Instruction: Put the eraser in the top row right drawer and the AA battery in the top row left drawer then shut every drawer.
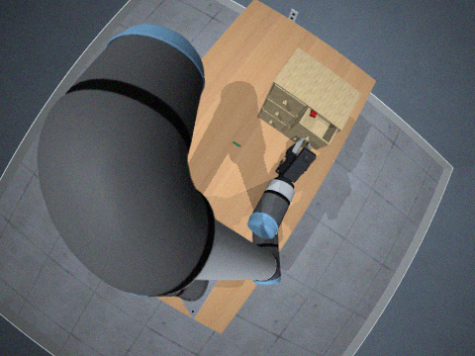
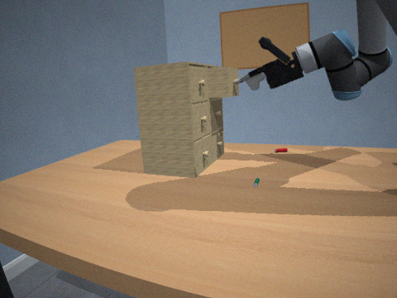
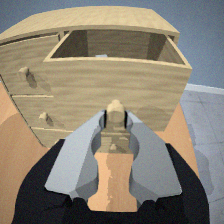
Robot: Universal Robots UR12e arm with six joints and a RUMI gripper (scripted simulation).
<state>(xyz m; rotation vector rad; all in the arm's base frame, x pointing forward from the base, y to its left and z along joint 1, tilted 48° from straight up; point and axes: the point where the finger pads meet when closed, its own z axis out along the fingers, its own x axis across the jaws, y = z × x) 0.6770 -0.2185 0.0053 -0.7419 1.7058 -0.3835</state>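
While my claw (image 3: 116,131) pinches nearly closed on the knob (image 3: 115,111) of the top-right drawer (image 3: 120,75), that drawer stands pulled out of the chest (image 2: 165,120). Exterior view, left to right: chest left of centre on the table (image 2: 83,232); green AA battery (image 2: 256,181) lower centre, lying well apart from the chest; a small red object (image 2: 281,150) further right, near the far edge. Top view: a red eraser (image 1: 313,114) lies inside the open drawer, upper right of frame.
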